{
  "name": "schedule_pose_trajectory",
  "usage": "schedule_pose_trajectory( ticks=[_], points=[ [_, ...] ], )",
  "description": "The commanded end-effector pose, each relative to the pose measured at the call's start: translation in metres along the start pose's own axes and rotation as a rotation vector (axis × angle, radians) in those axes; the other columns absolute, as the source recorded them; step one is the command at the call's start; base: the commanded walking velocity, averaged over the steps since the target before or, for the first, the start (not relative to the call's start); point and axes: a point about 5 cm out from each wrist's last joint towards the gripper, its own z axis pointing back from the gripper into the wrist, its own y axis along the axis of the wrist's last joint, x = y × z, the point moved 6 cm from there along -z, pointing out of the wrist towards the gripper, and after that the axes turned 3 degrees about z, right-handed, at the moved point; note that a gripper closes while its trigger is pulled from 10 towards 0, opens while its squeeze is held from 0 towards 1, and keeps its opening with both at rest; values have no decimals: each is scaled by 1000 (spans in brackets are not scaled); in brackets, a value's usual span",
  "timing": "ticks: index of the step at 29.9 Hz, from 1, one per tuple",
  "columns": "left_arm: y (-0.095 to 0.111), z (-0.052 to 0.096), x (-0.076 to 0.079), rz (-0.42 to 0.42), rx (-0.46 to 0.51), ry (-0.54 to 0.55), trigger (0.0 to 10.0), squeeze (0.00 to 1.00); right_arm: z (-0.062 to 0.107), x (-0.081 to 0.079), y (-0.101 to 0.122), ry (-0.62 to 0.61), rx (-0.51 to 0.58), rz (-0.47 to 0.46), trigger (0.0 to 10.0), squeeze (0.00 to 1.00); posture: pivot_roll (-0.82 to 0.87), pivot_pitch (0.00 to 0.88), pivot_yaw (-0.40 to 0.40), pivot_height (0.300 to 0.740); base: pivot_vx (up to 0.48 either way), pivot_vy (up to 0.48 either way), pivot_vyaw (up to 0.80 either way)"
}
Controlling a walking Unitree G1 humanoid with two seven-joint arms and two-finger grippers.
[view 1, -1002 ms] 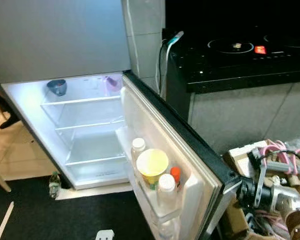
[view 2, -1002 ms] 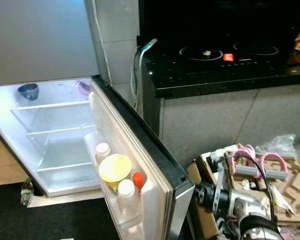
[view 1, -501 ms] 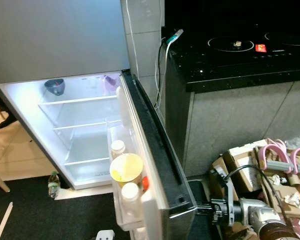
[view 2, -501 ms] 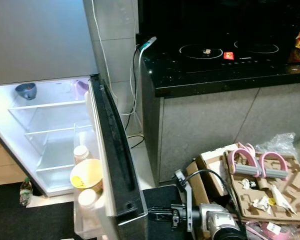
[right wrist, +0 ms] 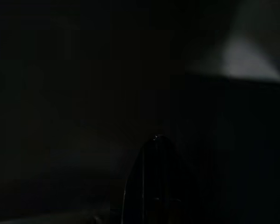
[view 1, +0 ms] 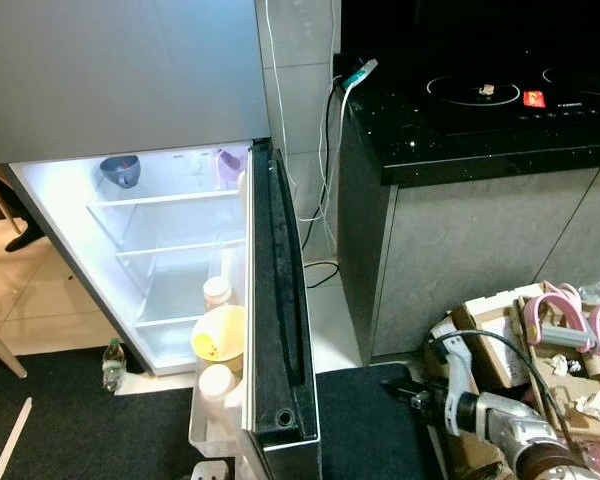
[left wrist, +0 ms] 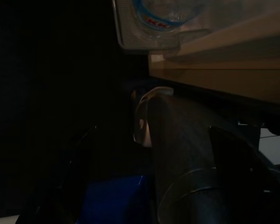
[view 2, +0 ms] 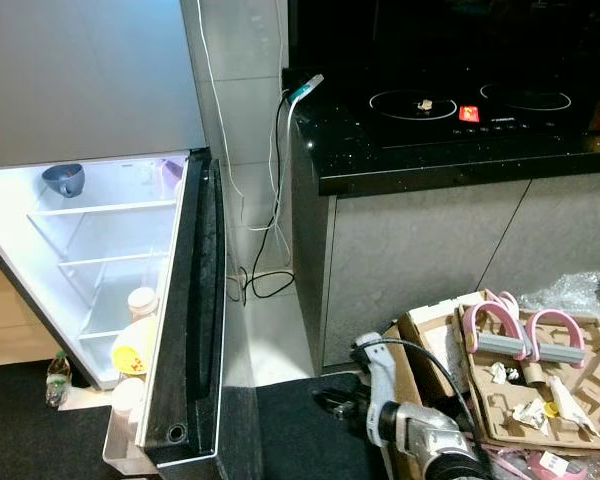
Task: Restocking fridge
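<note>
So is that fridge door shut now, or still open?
Open. The fridge door stands edge-on, swung away from the lit shelves, with its door bin's bottles and yellow cup showing.

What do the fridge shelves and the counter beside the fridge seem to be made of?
The fridge shelves look like clear glass or plastic with white edging: the lit back wall shows through them. The counter looks like polished black stone, probably speckled granite, going by its glossy, flecked top. Its front panel looks like matte grey tile or stone slab.

The door shelf (view 1: 212, 440) holds a yellow cup (view 1: 218, 335) between two white-capped bottles (view 1: 217, 292). A blue bowl (view 1: 120, 171) stands on the fridge's top shelf (view 1: 170, 198).
</note>
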Motion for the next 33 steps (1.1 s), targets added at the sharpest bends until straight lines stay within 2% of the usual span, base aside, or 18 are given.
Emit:
schedule_pose_trajectory(
  ticks=[1,2,5,7,9,12,17,33],
  points=[
    [-7,0,0,-3,-23,7,10000,0,2,5,-14,-48,-39,-24,10000,0,-41,0,17,740,0,0,0],
    [-8,0,0,-3,-25,9,10000,0,7,15,-29,-139,-63,-53,10000,0,-42,0,18,740,0,0,0],
    [-8,0,-1,-12,-31,14,10000,0,16,28,-48,-256,-101,-95,10000,0,-42,0,18,740,0,0,0],
    [-8,0,-1,-18,-34,15,10000,0,18,32,-54,-288,-116,-102,10000,0,-42,0,18,740,0,0,0],
    [-9,0,-2,-22,-39,23,10000,0,29,40,-77,-384,-163,-133,10000,0,-42,0,18,740,0,0,0],
    [-9,1,-3,-26,-39,29,10000,0,40,47,-96,-484,-178,-189,10000,0,-42,0,25,740,0,0,0],
    [-9,0,-3,-38,-43,29,10000,0,51,54,-106,-565,-160,-257,10000,0,-42,0,24,740,-49,0,0],
    [-9,0,-2,-40,-45,30,10000,0,55,55,-115,-595,-178,-260,10000,0,-45,0,26,740,-307,0,0]
  ],
)
